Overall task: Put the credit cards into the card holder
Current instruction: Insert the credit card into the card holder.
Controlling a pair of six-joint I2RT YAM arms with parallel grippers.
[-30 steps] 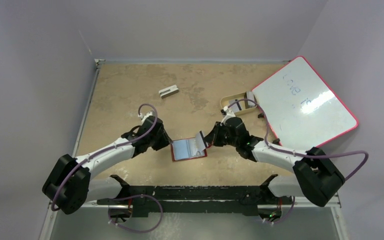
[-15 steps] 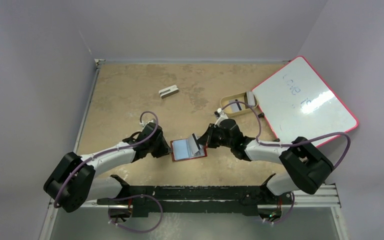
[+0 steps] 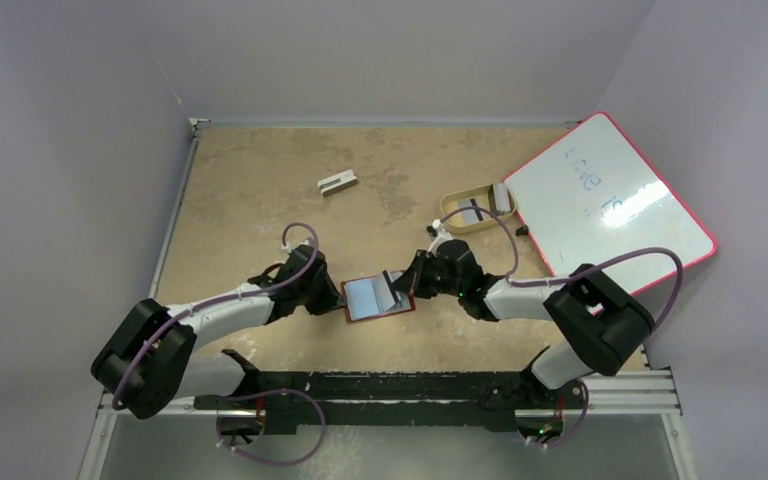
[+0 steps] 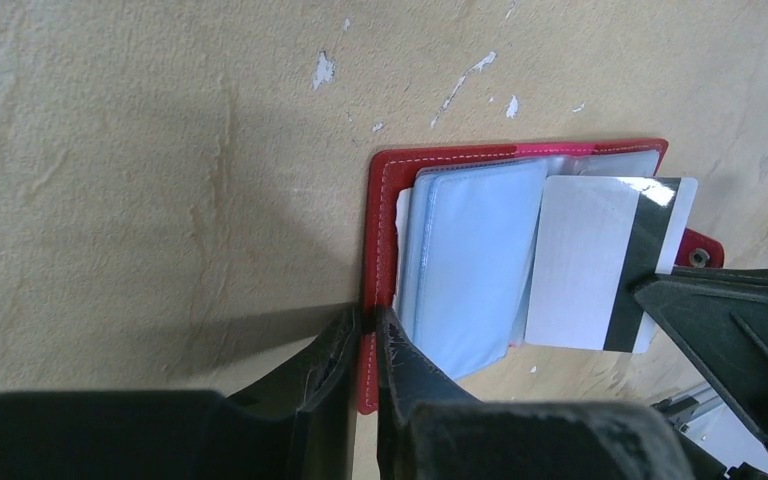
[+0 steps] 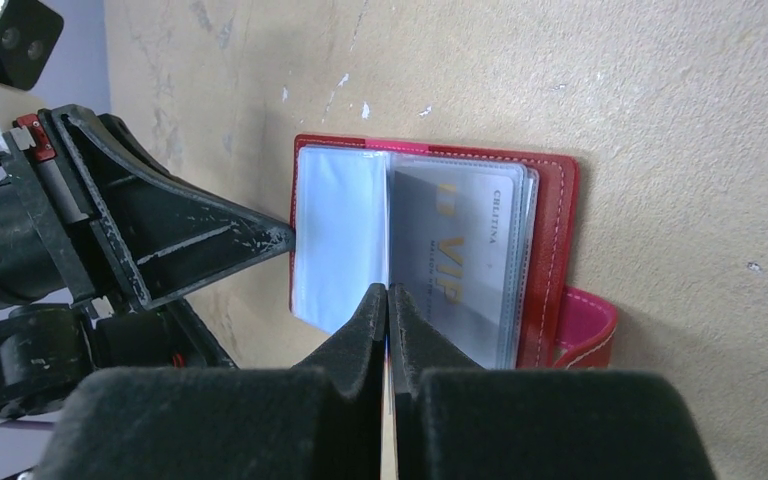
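One mottled tan tabletop (image 3: 260, 190) (card holder (image 3: 368, 299) open on it), pale walls (image 3: 410, 60)

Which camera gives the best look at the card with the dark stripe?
The left wrist view: the striped card faces it flat, over the open card holder. The top view shows only a small tilted sliver; the right wrist view shows at most its edge.

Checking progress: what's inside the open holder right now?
The holder has clear sleeves; a grey VIP card shows through the tab-side ones. The right gripper holds a striped card over them. Any cards in the lower sleeves are covered.
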